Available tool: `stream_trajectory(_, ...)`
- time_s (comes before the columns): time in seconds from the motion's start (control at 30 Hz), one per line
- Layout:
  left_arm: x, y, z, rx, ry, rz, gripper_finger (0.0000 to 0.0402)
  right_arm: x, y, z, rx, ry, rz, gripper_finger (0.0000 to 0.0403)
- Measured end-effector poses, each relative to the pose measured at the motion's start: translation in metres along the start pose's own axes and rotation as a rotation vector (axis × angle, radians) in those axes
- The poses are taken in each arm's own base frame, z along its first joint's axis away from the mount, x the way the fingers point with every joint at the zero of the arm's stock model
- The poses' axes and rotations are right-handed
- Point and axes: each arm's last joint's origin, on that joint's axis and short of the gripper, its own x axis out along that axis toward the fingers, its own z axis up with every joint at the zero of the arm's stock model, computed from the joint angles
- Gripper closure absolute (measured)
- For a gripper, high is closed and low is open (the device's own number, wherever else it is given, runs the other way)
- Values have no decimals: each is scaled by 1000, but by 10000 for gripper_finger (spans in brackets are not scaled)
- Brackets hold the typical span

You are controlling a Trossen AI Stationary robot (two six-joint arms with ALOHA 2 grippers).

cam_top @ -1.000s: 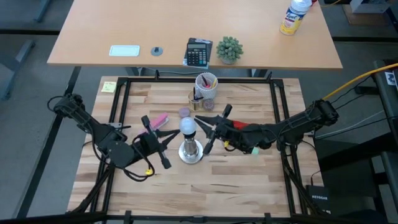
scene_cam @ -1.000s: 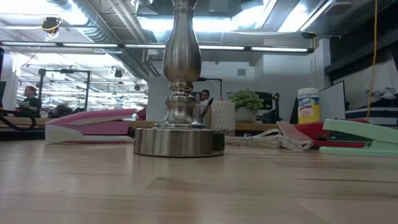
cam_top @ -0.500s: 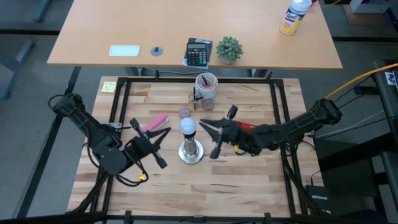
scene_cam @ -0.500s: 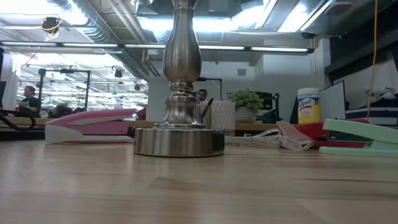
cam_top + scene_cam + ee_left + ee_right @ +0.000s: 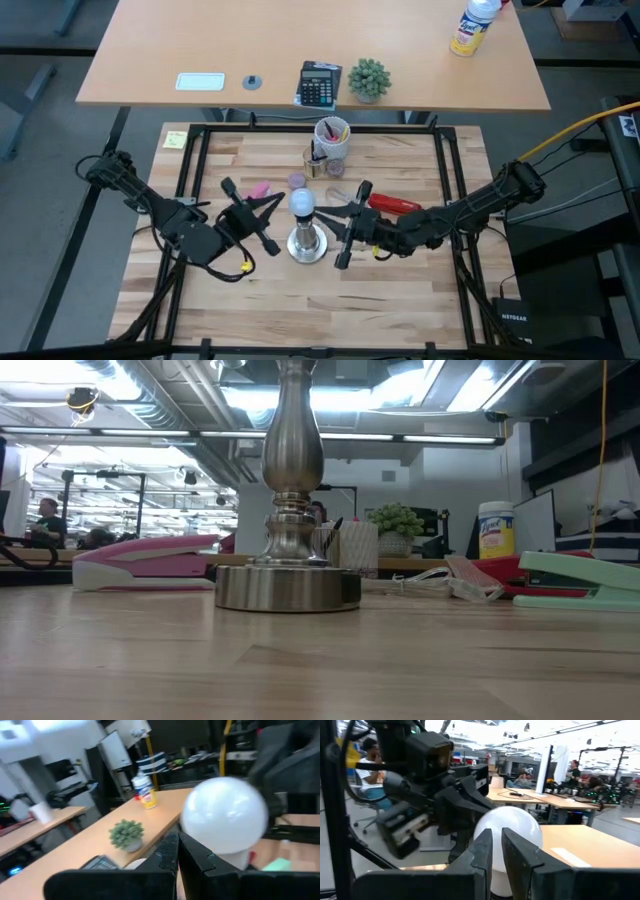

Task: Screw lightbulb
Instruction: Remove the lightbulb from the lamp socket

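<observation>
You have the lightbulb (image 5: pixel 302 202) upright atop the metal stand (image 5: pixel 307 243) at mid-counter, axis vertical. Both grippers flank it at bulb height: left gripper (image 5: pixel 268 212) jaws together, right gripper (image 5: pixel 337 222) jaws nearly together, holding nothing, about equally near.

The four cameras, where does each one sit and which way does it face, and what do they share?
High view: overhead, straight down on the table; both arms show.
Low view: at tabletop height, level past the metal stand; no arm shows.
Left wrist view: behind the left hand, facing the lightbulb.
Right wrist view: behind the right hand, facing the same lightbulb, left arm beyond.
Shared: both wrist views and the high view show the lightbulb.
</observation>
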Motion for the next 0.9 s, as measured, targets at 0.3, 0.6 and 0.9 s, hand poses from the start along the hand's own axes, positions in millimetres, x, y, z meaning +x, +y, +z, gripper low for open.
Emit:
stream_trajectory(0.3,2,-1,0,-25,-7,-58,400,4,-6,-2,-14,20,-64,355)
stream_trajectory(0.6,-5,-3,-1,-34,-9,-80,400,13,-18,-5,-16,23,-109,355)
stream_trajectory(0.9,-10,-6,0,-69,-16,-128,400,18,-25,-6,-20,24,-129,355)
